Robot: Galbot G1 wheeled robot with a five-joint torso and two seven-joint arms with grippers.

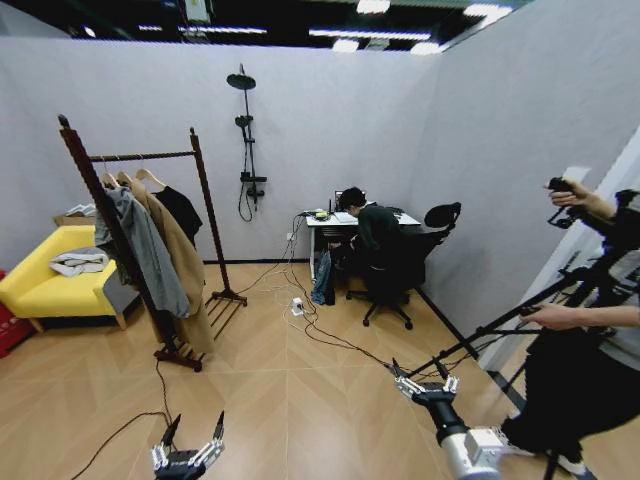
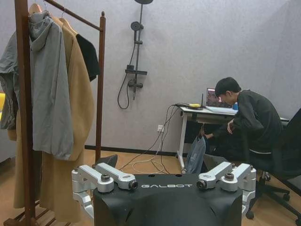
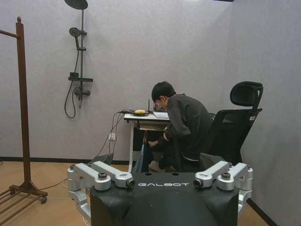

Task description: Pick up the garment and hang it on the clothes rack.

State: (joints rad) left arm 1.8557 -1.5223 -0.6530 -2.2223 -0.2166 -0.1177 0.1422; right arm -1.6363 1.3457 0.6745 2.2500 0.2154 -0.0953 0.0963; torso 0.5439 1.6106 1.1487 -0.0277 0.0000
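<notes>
Clothes rack [image 1: 150, 155] sits well away from the left hand [image 1: 187, 448] and right hand [image 1: 425, 384], both spread open, holding nothing. I'd say roll closer and square up to it first.

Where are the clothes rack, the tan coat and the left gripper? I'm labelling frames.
clothes rack [image 1: 205, 205]: head view, far post.
tan coat [image 1: 185, 262]: head view, front panel.
left gripper [image 1: 188, 440]: head view, between fingertips.

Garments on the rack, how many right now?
3, on the dark reddish-brown wooden clothes rack: a grey hooded jacket nearest the near post, a long tan coat behind it, a narrow black garment toward the far post. More could hang hidden between them.
</notes>
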